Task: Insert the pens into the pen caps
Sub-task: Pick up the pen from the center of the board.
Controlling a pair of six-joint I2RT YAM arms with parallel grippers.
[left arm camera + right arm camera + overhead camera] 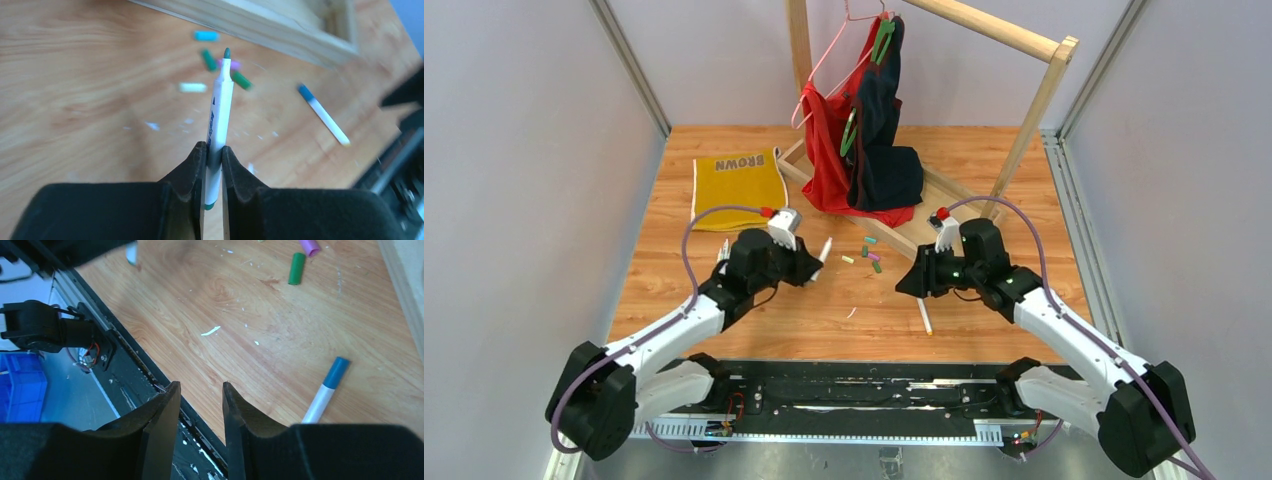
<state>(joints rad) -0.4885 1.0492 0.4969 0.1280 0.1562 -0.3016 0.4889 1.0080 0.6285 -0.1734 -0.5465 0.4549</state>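
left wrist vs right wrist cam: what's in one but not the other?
Left wrist only: left end effector shut on a green-tipped pen, plus a teal cap. Right wrist only: right end effector open and empty, and a blue bin. Both: the blue-ended pen lying loose, a green cap, a purple cap.

A white pen (218, 120), green tip bare, sits clamped in the left end effector (214, 149). A blue-ended pen (323, 114) lies flat near loose caps (209, 60).
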